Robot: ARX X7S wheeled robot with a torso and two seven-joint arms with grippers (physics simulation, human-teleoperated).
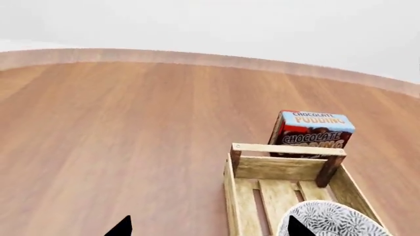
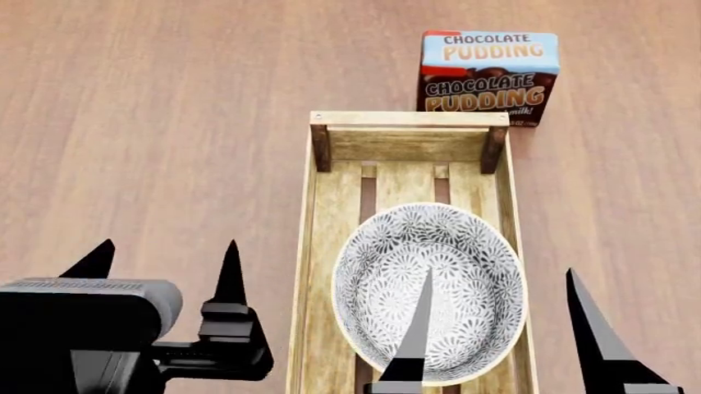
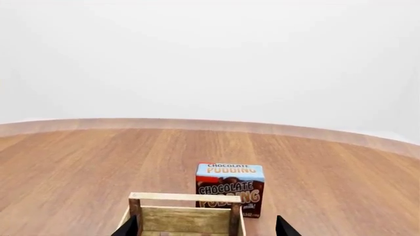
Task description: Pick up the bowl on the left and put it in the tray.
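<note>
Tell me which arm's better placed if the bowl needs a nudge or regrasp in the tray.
Right, probably. In the head view the right gripper stands open over the bowl, which sits in the tray. The left gripper, also open, is off to the tray's side over bare table, holding nothing.

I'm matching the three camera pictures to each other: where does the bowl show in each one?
Head view: the bowl lies in the tray, lower centre-right of the picture.
Left wrist view: only part of the bowl shows, at the bottom edge, inside the tray.
Right wrist view: not in it.
Shared landmark: the chocolate pudding box, just beyond the tray's far end.
</note>
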